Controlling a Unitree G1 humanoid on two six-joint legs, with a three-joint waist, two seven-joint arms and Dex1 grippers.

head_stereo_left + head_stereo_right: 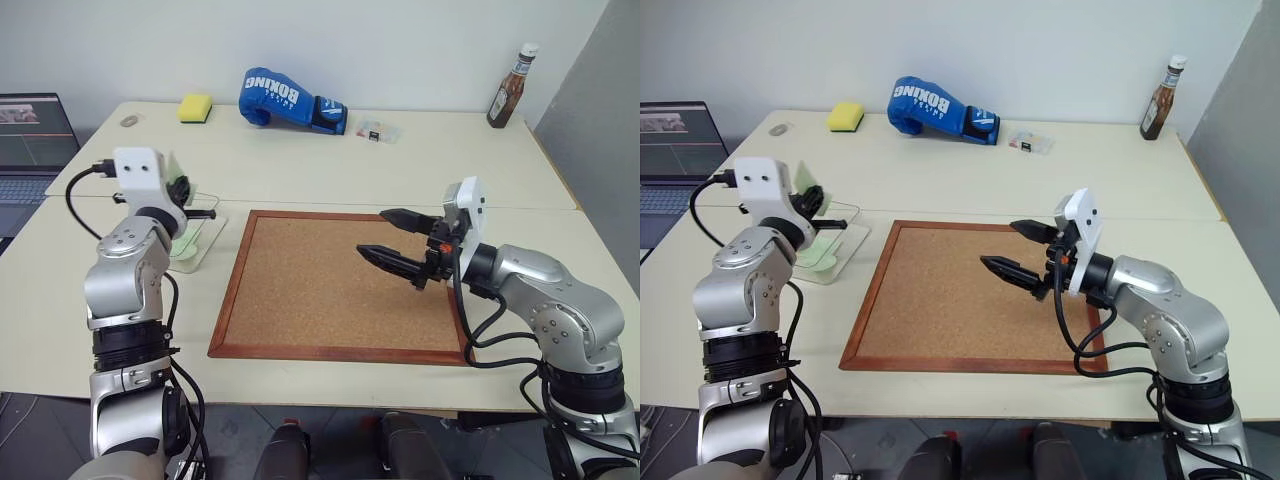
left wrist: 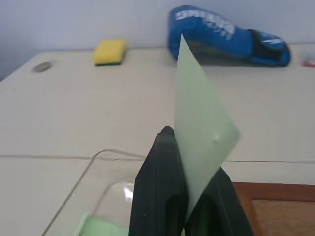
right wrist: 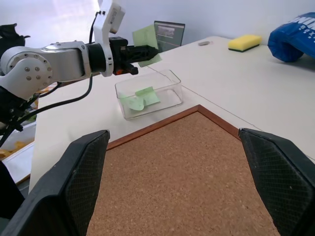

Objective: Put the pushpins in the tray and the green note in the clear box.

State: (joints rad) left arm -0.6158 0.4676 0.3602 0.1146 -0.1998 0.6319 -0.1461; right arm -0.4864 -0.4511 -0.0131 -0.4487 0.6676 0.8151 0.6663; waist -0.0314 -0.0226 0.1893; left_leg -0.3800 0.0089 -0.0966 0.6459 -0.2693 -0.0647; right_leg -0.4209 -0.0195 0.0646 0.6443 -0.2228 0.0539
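Over the desk (image 1: 300, 170), my left claw (image 3: 132, 60) is clenched on the green note (image 2: 202, 132), holding it upright just above the clear box (image 3: 173, 78), so the note-dropping step is in hand. Next I judge it must lower and let go, while my right claw (image 1: 400, 243) hangs spread and empty over the corkboard (image 1: 320, 290).

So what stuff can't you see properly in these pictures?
- Clear box: in the head views the left arm covers part of it.
- Green papers in the box: too crumpled to count.
- Small clear case: its contents are too small to make out.
- Laptop: cut off by the head views' edge.
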